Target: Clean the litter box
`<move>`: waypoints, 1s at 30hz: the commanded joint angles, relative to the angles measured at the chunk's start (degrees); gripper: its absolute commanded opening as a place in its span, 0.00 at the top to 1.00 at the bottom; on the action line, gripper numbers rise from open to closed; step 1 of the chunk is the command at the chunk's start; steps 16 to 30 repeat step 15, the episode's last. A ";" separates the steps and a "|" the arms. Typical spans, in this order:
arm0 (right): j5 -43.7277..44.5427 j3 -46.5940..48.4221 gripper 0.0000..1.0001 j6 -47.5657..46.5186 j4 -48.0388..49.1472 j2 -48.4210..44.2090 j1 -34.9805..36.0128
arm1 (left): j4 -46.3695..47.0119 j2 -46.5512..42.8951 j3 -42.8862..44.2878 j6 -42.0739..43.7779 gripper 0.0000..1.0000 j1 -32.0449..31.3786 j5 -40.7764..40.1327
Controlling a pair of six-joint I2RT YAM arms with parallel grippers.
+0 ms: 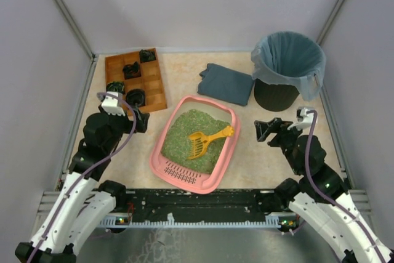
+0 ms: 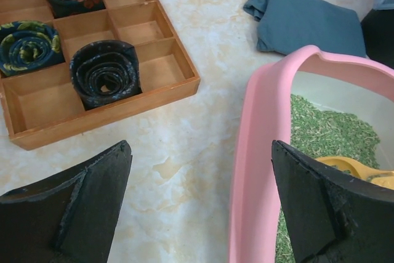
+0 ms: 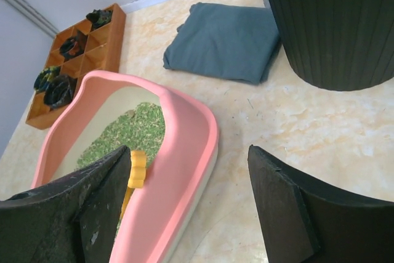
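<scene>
Your left tool (image 1: 143, 117) and right tool (image 1: 265, 129) hang spread and empty beside the pink litter box (image 1: 161, 151), where the yellow scoop (image 1: 206, 140) lies on green litter (image 1: 184, 129); this fits either before scooping or after it.

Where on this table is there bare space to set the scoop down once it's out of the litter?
Bare tabletop lies right of the litter box, in front of the trash bin, though the right gripper hovers there. A narrower strip runs between the box and the left gripper. The far side is crowded: wooden tray, folded cloth, bin.
</scene>
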 commanded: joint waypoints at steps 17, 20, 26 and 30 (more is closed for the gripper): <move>1.81 -2.67 0.23 -4.34 2.54 2.14 -0.18 | 1.51 2.40 0.26 2.54 0.00 -0.11 -5.69; 1.81 -2.67 0.23 -4.34 2.54 2.14 -0.18 | 1.51 2.40 0.26 2.54 0.00 -0.11 -5.69; 1.81 -2.67 0.23 -4.34 2.54 2.14 -0.18 | 1.51 2.40 0.26 2.54 0.00 -0.11 -5.69; 1.81 -2.67 0.23 -4.34 2.54 2.14 -0.18 | 1.51 2.40 0.26 2.54 0.00 -0.11 -5.69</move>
